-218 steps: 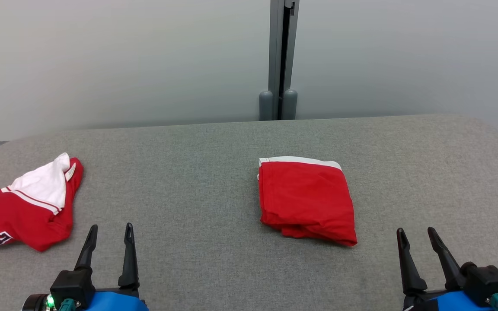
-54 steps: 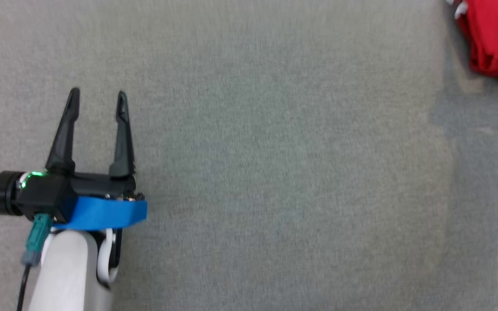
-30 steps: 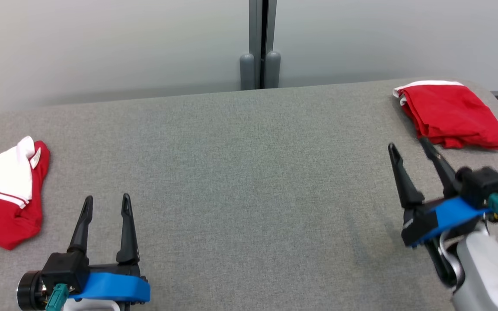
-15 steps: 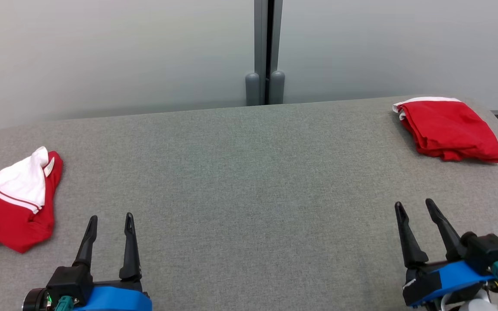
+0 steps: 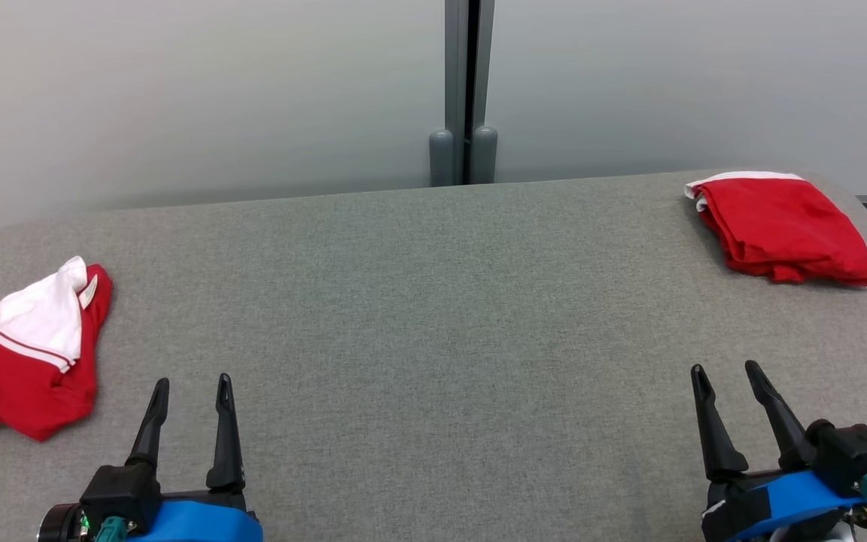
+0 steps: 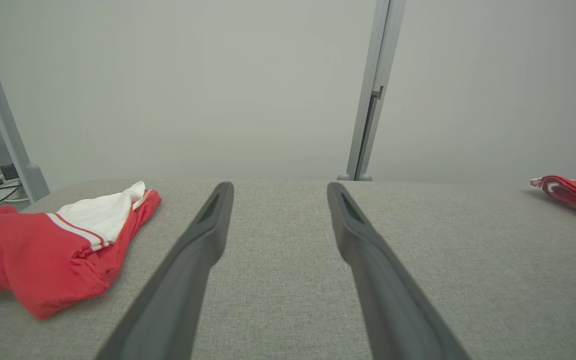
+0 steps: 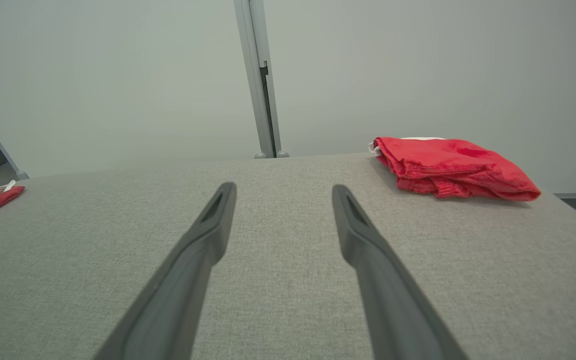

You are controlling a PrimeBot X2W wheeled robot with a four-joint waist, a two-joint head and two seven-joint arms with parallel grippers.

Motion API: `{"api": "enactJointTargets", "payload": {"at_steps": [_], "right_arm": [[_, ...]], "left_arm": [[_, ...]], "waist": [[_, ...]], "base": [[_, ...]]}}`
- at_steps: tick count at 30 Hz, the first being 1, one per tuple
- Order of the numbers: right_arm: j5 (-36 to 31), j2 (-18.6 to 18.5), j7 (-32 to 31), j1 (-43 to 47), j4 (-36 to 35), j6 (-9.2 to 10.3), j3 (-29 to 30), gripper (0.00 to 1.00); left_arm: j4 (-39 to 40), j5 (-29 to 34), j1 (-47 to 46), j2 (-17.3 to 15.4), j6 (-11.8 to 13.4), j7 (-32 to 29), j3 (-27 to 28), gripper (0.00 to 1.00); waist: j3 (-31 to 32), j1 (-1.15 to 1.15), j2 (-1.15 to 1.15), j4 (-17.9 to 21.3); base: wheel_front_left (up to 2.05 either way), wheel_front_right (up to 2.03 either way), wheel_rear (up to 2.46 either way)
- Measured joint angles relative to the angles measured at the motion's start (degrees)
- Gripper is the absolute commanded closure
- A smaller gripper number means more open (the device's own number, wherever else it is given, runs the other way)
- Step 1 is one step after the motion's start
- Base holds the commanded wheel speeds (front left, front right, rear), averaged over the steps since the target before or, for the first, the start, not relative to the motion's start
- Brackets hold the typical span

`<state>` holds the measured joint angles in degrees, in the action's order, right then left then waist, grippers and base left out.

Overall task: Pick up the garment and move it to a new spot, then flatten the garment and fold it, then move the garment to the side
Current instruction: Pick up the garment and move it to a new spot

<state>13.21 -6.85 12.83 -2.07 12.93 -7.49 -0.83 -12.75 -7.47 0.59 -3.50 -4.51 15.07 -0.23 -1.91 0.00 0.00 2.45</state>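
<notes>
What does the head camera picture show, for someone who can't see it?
A folded red garment lies at the far right of a grey table, and a crumpled red-and-white garment lies at its left edge. The left gripper and right gripper hover open and empty near the bottom corners.

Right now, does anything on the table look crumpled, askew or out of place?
Yes: the red-and-white garment at the left edge of the table lies crumpled, its white part bunched on top. The folded red garment at the far right corner looks neat, set at a slight angle. Nothing else stands out.
</notes>
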Motion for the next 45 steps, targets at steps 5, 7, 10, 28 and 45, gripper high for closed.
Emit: {"api": "enactJointTargets", "payload": {"at_steps": [5,7,10,28,45], "right_arm": [[-0.2,0.4,-0.1,0.3,-0.3,0.00,0.1,0.00],[-0.2,0.5,-0.1,0.3,-0.5,0.00,0.1,0.00],[-0.3,0.7,-0.1,0.3,-0.6,0.00,-0.1,0.00],[-0.1,2.1,0.4,1.7,0.7,0.01,-1.9,0.00],[-0.1,2.7,1.1,1.9,3.1,0.01,-3.0,0.00]], "left_arm": [[-0.1,0.3,0.0,0.0,-0.1,0.0,0.2,0.00],[-0.1,0.4,0.0,0.0,-0.2,0.0,0.3,0.00],[-0.1,0.6,-0.1,0.0,-0.2,0.0,0.5,0.00],[-0.4,0.9,0.0,-1.3,-0.1,0.0,2.3,0.00],[-0.3,-0.1,1.7,-3.4,1.0,0.0,4.3,0.00]], "waist": [[0.2,0.00,0.00,-0.4],[0.2,0.00,0.00,-0.7],[0.2,0.00,0.00,-1.4],[2.6,-0.01,0.00,-13.0],[3.8,0.00,0.00,-25.8]], "base": [[0.00,0.00,0.00],[0.00,0.00,0.00],[0.00,0.00,0.00],[0.00,0.00,0.00],[0.00,0.00,0.00]]}}
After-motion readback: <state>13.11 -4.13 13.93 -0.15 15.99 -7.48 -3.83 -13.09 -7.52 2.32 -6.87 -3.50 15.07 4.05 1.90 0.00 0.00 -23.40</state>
